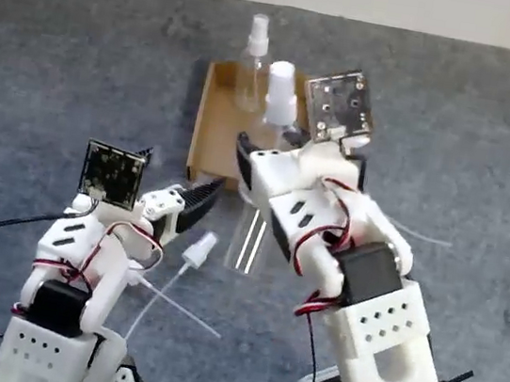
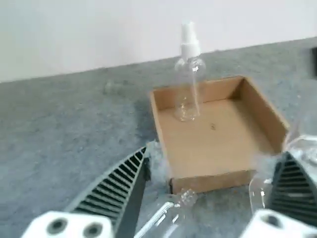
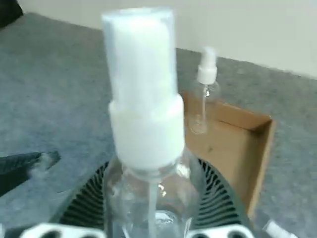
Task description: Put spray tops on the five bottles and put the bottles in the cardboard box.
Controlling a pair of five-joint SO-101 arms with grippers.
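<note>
The cardboard box (image 1: 216,119) lies on the grey carpet with one capped clear bottle (image 1: 252,65) standing at its far end. My right gripper (image 1: 275,151) is shut on a second clear bottle (image 3: 143,198) with a white spray top (image 3: 143,99), held upright over the box's near end. My left gripper (image 2: 205,198) stands open just short of the box's near wall (image 2: 213,181), and an uncapped bottle (image 1: 249,236) lies on the carpet near it. A loose spray top (image 1: 197,249) with its long tube lies beside my left arm.
Grey carpet surrounds the box (image 2: 213,134), with a pale wall behind. The capped bottle (image 2: 189,74) takes the box's far end; the box floor nearer me is bare. The loose top's tube (image 1: 177,308) runs across the carpet between the arms.
</note>
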